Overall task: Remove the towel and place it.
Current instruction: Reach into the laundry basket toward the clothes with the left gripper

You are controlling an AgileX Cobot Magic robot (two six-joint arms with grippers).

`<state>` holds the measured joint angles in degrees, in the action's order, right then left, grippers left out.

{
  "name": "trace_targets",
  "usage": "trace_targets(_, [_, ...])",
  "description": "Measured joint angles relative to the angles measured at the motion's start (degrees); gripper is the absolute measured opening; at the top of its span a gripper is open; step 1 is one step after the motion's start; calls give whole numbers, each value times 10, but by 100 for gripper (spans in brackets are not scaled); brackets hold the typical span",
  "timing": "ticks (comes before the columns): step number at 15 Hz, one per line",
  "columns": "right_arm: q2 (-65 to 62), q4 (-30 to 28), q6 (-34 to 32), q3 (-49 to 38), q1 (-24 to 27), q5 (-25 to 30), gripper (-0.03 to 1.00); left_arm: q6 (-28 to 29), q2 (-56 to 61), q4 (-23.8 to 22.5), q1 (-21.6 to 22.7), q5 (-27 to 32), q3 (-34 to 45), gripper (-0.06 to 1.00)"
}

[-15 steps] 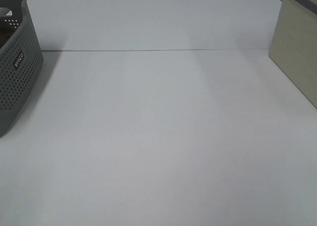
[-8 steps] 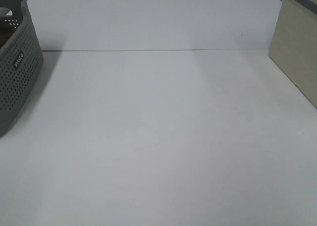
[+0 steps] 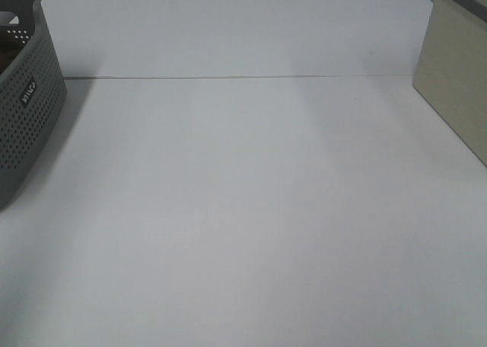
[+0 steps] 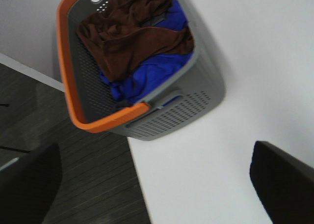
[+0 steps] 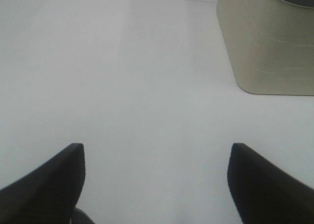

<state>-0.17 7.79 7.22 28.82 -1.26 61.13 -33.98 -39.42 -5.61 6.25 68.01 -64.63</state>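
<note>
Nothing is shifting overhead since a second ago.
Towel (image 4: 132,40) is lying bunched in the basket (image 4: 198,103) at the table's ten o'clock, over blue cloth (image 4: 149,74); left gripper (image 4: 154,182) and right gripper (image 5: 157,177) are both gaping wide, holding nothing.

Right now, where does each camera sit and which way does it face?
Exterior high: mounted high, looking down across the white table; grey basket at left edge, beige box at right; no arm shows.
Left wrist: above the table's edge, looking down into the basket at the brown towel over blue cloth; open left gripper shows.
Right wrist: over the table, facing the beige box; open right gripper shows.
Shared: basket in exterior and left wrist; box in exterior and right wrist.
</note>
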Motion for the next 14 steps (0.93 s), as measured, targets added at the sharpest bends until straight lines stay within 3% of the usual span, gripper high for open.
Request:
trace_targets(5, [0, 0, 0, 0, 0, 0, 77, -120, -308, -120, 0, -1, -207, 97])
trace_targets(9, [0, 0, 0, 0, 0, 0, 77, -186, -525, -120, 0, -2, -341, 96])
trace_targets(10, [0, 0, 0, 0, 0, 0, 77, -203, -639, -120, 0, -1, -399, 96])
trace_targets(14, [0, 0, 0, 0, 0, 0, 77, -237, -785, -123, 0, -7, -456, 96])
